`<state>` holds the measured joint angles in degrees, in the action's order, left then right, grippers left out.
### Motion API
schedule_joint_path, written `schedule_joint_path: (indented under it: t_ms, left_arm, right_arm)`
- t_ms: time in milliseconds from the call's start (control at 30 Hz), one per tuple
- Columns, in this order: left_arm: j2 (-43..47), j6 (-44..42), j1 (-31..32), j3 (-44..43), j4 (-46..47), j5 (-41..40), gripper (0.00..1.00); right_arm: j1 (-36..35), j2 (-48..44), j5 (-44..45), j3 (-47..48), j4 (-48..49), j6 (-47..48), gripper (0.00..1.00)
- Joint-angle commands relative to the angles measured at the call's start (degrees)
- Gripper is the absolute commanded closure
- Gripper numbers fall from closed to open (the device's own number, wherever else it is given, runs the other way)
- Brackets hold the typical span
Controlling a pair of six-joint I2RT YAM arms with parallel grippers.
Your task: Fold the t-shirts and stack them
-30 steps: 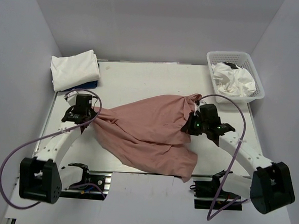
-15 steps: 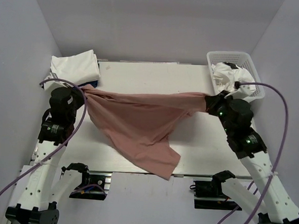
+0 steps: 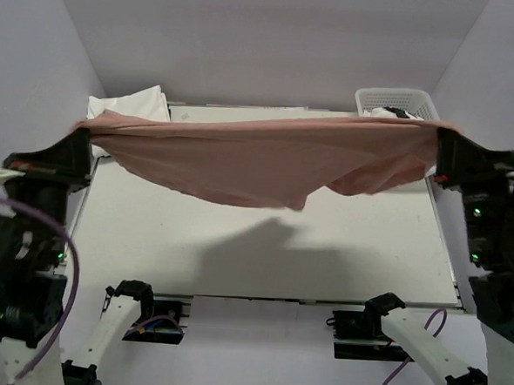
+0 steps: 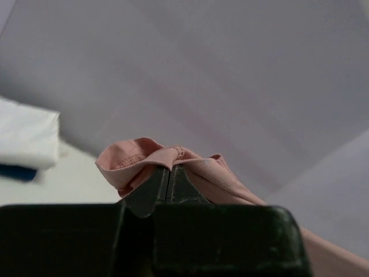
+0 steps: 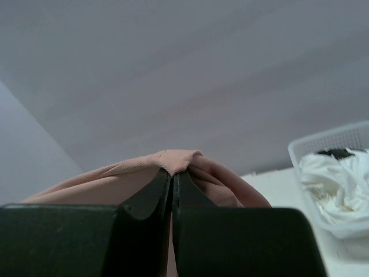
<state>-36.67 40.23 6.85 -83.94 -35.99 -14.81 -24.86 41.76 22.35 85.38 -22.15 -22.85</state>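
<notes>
A white table [image 3: 262, 245] & pale grey walls [image 3: 266, 45] are seen from above. The dusty-pink tee [image 3: 268, 154] is held stretched in the air btwn both grippers, sagging mid-span. L gripper [image 4: 169, 171]: jaws pinched tight on a stitched edge. R gripper [image 5: 172, 175]: jaws likewise clamped on a fold. Shown by L wrist only: a blue layer [image 4: 16, 172] under folded white tees [image 4: 26, 138], left of its jaws. A crumpled white tee [image 5: 333, 190] in the mesh basket [image 5: 323, 145] is seen right of R jaws.

No readable text — no labels, no numbers.
</notes>
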Motion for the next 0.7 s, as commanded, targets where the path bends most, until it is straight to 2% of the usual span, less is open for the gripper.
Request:
schedule_joint_path:
  t_ms: [0,200,333,400,533,567,633,667]
  left_arm:
    - [0.7,-3.6,-0.7,-7.3,-1.6,-2.3,1.0]
    - [-2.2,-4.1,-0.7,-11.6,-2.9,0.0,1.0]
    - [-7.4,-3.6,-0.2,-7.5,-3.4,-2.7,1.0]
    - [-10.5,-3.6,0.4,-3.5,-3.4,-5.7,1.0]
    - [-21.6,-3.6,-0.3,3.3,-0.9,-7.2,1.0]
    - [-27.2,-2.7,-0.3,6.4,-0.2,-8.4,1.0]
    - [-33.7,-2.0,-0.8,8.5,1.6,-9.4,1.0]
    - [-41.2,-2.0,-0.8,8.5,1.6,-9.4,0.91]
  right_arm:
    - [0.5,-3.6,3.6,4.4,-0.3,2.6,1.0]
    - [0.6,-4.0,-0.3,4.0,-2.4,2.5,1.0]
    - [0.5,1.6,5.7,-0.5,-4.5,1.7,1.0]
    - [0.5,3.9,5.9,-2.9,-4.6,1.0,1.0]
    - [1.0,13.8,5.6,-15.5,-0.3,-2.2,1.0]
    - [1.2,15.3,4.8,-19.6,0.8,-3.1,1.0]
    - [2.2,24.0,-1.4,-24.0,5.1,-4.5,1.0]
    - [3.1,28.7,-3.3,-25.5,8.2,-4.5,1.0]
